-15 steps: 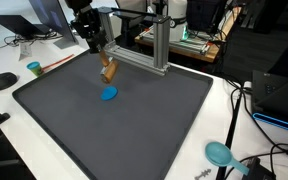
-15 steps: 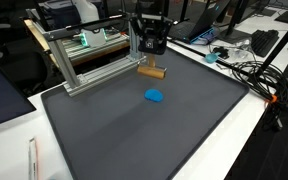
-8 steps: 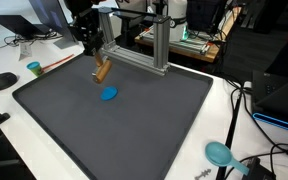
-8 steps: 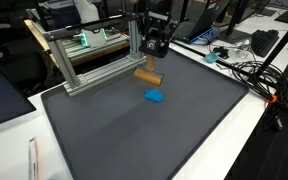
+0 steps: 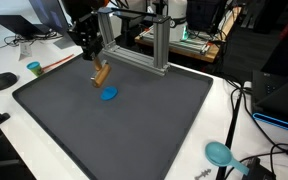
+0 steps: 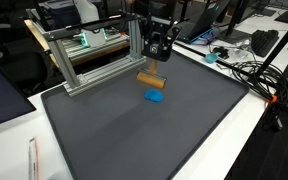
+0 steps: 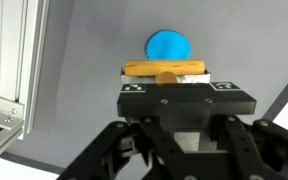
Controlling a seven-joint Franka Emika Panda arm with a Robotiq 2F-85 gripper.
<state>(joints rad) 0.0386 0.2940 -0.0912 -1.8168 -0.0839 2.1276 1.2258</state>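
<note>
My gripper (image 5: 96,62) is shut on the handle of a small wooden roller (image 5: 101,74) and holds it just above the dark grey mat (image 5: 134,130), near the mat's far side. In an exterior view the gripper (image 6: 153,64) hangs over the roller (image 6: 149,79). A flat blue disc (image 5: 109,94) lies on the mat right beside the roller, and it shows in both exterior views (image 6: 155,97). In the wrist view the roller (image 7: 164,70) lies crosswise at the gripper's tip (image 7: 165,76), with the blue disc (image 7: 169,45) just beyond it. The fingertips themselves are hidden behind the gripper body.
An aluminium frame (image 5: 149,45) stands at the mat's far edge, close to the gripper, and also shows in the wrist view (image 7: 9,70). A teal cup (image 5: 34,68), a black mouse (image 5: 2,81) and a teal round tool (image 5: 219,153) lie off the mat. Cables (image 6: 249,70) run alongside.
The gripper with the wooden roller has shifted a little along the frame and slightly lower, toward the blue disc. The disc has not moved.
</note>
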